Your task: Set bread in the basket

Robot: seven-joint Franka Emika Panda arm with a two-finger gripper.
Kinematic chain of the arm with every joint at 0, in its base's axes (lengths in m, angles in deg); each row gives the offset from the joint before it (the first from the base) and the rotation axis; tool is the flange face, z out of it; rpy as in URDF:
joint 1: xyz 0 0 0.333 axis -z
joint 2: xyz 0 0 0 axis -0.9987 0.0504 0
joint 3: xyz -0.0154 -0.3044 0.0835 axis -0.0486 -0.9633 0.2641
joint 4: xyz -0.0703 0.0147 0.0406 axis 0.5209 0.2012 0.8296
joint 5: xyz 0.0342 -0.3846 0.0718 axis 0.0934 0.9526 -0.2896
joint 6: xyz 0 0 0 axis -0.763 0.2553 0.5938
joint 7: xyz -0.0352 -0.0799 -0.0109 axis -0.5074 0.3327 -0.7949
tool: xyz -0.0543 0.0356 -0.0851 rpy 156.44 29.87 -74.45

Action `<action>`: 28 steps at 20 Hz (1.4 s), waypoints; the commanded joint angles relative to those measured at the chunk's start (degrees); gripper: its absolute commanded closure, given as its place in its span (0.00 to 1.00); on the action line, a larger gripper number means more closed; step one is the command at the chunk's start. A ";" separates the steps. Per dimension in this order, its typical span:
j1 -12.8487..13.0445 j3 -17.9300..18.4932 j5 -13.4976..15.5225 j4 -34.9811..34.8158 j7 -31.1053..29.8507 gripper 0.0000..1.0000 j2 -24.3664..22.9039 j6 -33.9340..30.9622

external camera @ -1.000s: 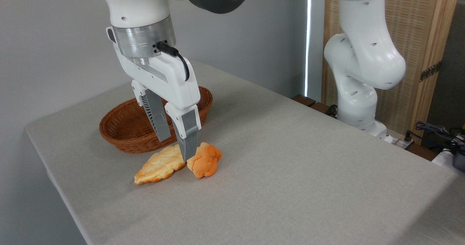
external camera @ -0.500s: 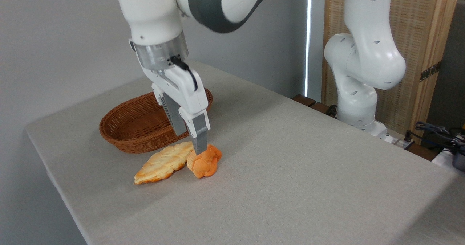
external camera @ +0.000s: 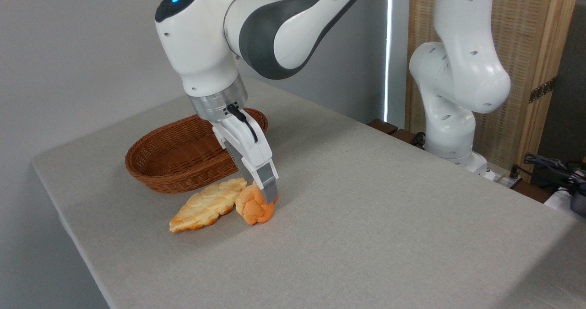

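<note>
Orange knotted lumpy bread (external camera: 252,209) on table; fingers (external camera: 270,194) straddling it, closure unclear.

One fixed camera looks down at an angle over the table (external camera: 366,199) corner, quite near, facing the grey wall (external camera: 68,48).

The hand (external camera: 262,191) straddles the orange bread (external camera: 253,209), beside a paler loaf (external camera: 206,205) and the basket (external camera: 178,158).
</note>
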 commanded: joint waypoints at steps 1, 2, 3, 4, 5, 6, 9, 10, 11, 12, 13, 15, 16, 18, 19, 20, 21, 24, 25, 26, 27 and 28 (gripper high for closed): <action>0.49 0.53 0.56 -1.96 1.26 0.11 -0.30 4.79; 0.58 0.53 0.56 -1.96 1.17 0.17 0.05 6.46; 1.01 0.45 0.56 -1.96 1.09 0.20 0.49 7.18; 1.36 0.53 0.56 -1.96 1.17 0.24 0.75 7.27; 1.37 0.53 0.56 -1.96 1.26 0.36 0.76 7.27; 1.37 0.53 0.56 -1.96 1.26 0.47 0.76 7.27; 1.28 0.53 0.56 -1.96 1.35 0.62 0.76 7.18; 1.28 0.53 0.56 -1.96 1.35 0.63 0.76 7.10; 1.28 0.53 0.56 -1.96 1.35 0.63 0.67 6.92; 1.28 0.53 0.56 -1.96 1.44 0.63 0.67 6.83; 1.28 0.53 0.56 -1.96 1.52 0.63 0.58 6.74; 1.28 0.62 0.64 -1.87 1.61 0.63 0.32 6.66; 1.28 0.71 0.56 -1.79 1.61 0.63 0.23 6.57; 1.28 0.88 0.64 -1.52 1.53 0.63 -0.12 6.39; 1.28 1.06 0.64 -1.35 1.52 0.63 -0.73 5.96; 1.11 1.15 0.64 -1.17 1.61 0.63 -1.26 5.26; 0.93 1.41 0.64 -1.08 1.79 0.63 -1.79 5.08; 0.84 1.41 0.64 -0.29 2.05 0.66 -1.97 5.07; 0.93 1.41 0.64 -0.38 1.96 0.69 -1.97 4.99; 0.93 1.32 0.64 -0.29 1.96 0.70 -1.97 4.90; 0.84 1.32 0.64 -0.29 1.96 0.70 -1.97 4.90; 0.93 1.32 0.64 -0.29 1.96 0.70 -1.97 4.90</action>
